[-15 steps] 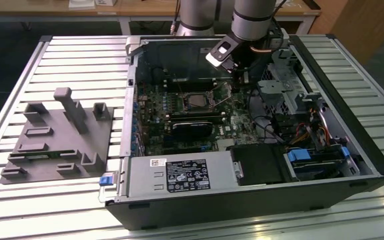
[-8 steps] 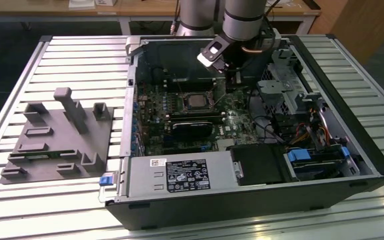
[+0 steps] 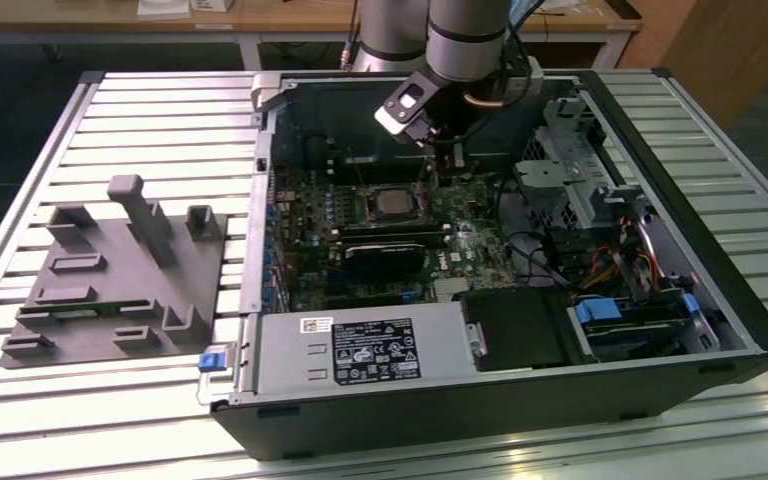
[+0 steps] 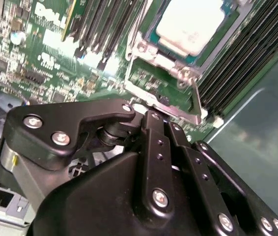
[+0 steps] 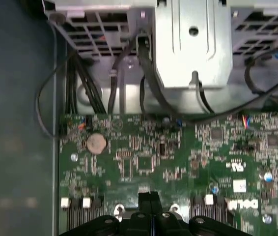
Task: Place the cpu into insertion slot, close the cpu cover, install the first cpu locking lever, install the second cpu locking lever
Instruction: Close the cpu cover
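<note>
"Over the motherboard (image 5: 144, 162), inside the open computer case (image 3: 491, 420): is that where the gripper (image 3: 443, 160) hangs?"

"Yes. In the exterior view it points down at the board, just on the far side of the insertion slot (image 3: 365, 200) and a little toward the exterior view's right."

"And the cpu?"

"The cpu (image 4: 190, 24) lies flat in the slot, pale top upward. In the second wrist view it is near the gripper's tips but apart from them, and the silvery cpu cover (image 4: 171, 104) lies between the two, raised off the chip."

"How do the fingers stand?"

"Pressed together. In the first wrist view the two fingers (image 5: 144, 199) meet with only a seam between them. Nothing is nipped there."

"What can't you make out?"

"The picture's edge cuts off the chip's far side in the second wrist view. The gripper's black body covers the cover's near part, so I cannot tell whether tip and cover touch. In the exterior view the arm hides the board behind it."
</note>
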`<state>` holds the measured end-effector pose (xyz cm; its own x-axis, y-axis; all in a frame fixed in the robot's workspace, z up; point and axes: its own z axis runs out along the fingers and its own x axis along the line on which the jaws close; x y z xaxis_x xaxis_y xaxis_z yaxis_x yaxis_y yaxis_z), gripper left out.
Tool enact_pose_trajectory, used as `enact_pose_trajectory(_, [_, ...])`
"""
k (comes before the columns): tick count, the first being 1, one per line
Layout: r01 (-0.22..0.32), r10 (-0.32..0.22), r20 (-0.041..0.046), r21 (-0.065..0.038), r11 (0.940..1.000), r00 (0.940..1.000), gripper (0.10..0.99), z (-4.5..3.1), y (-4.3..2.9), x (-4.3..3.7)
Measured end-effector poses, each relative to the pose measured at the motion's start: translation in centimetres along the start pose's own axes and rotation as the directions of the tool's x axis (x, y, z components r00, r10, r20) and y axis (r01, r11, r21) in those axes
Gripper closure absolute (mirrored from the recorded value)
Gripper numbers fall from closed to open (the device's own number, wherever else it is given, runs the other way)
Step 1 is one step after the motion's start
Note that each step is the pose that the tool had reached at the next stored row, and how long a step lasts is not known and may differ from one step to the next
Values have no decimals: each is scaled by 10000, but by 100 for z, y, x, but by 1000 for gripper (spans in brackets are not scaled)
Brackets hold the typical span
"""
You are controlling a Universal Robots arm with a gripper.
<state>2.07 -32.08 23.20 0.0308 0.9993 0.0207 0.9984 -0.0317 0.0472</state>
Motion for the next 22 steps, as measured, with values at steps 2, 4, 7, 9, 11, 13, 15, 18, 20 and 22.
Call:
enact_pose_trajectory(2, [-2, 2, -8, 0, 10000, 10000, 980, -2, -53, -2])
enact_pose_trajectory(4, [-1, 1, -8, 0, 10000, 10000, 980, -3, -112, -3])
enact_pose_trajectory(7, [-1, 1, -5, 2, 10000, 10000, 980, -5, -190, -6])
enact_pose_trajectory(9, [-2, 2, -8, 1, 10000, 10000, 980, -5, -232, -7])
enact_pose_trajectory(11, [-2, 2, -7, 1, 10000, 10000, 980, -5, -252, -8])
enact_pose_trajectory(13, [-1, 1, -7, 1, 10000, 10000, 980, -5, -252, -8])
enact_pose_trajectory(15, [-1, 1, -8, 1, 10000, 10000, 980, -5, -252, -8])
enact_pose_trajectory(18, [-8, 8, 1, 249, 9997, 10000, 980, 2, -253, -8])
enact_pose_trajectory(20, [-12, 11, 16, 558, 9984, 10000, 980, 6, -252, -8])
enact_pose_trajectory(22, [-14, 12, 19, 570, 9984, 10000, 980, 5, -253, -8])
